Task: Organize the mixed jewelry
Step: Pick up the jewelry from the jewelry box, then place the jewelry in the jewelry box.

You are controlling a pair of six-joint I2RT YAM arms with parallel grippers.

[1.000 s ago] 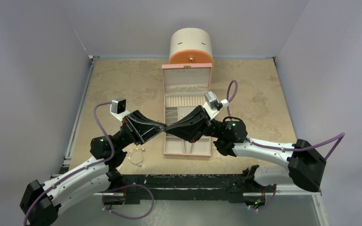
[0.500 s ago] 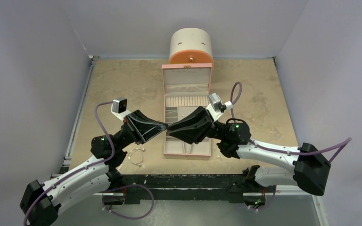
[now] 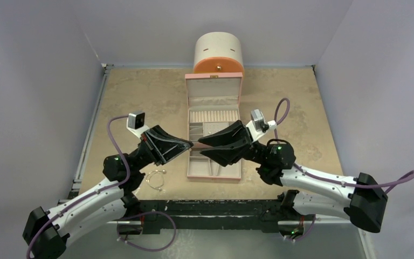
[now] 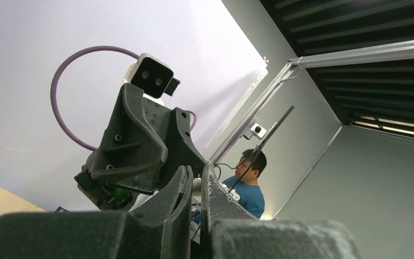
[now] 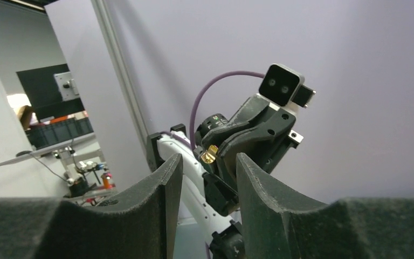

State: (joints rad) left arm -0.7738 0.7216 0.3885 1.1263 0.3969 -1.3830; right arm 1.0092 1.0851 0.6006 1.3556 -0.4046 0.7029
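My left fingers (image 3: 191,144) pinch a tiny gold stud (image 5: 210,154) above the near-left corner of the pink box (image 3: 214,175), right fingers (image 3: 204,144) spread empty beside them — light and slippery, I'd judge, best nipped across its head — the wire bangle (image 3: 155,179) lies by the tabletop's (image 3: 140,102) near edge.

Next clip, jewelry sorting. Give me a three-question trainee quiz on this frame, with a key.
1. What is pinched in the left gripper?
2. True or false: the right gripper is open.
3. Where is the wire bangle? A: in the right gripper. B: on the table, left of the pink jewelry box. C: hooked on the left gripper.
Key: 1. a small gold piece; 2. true; 3. B.
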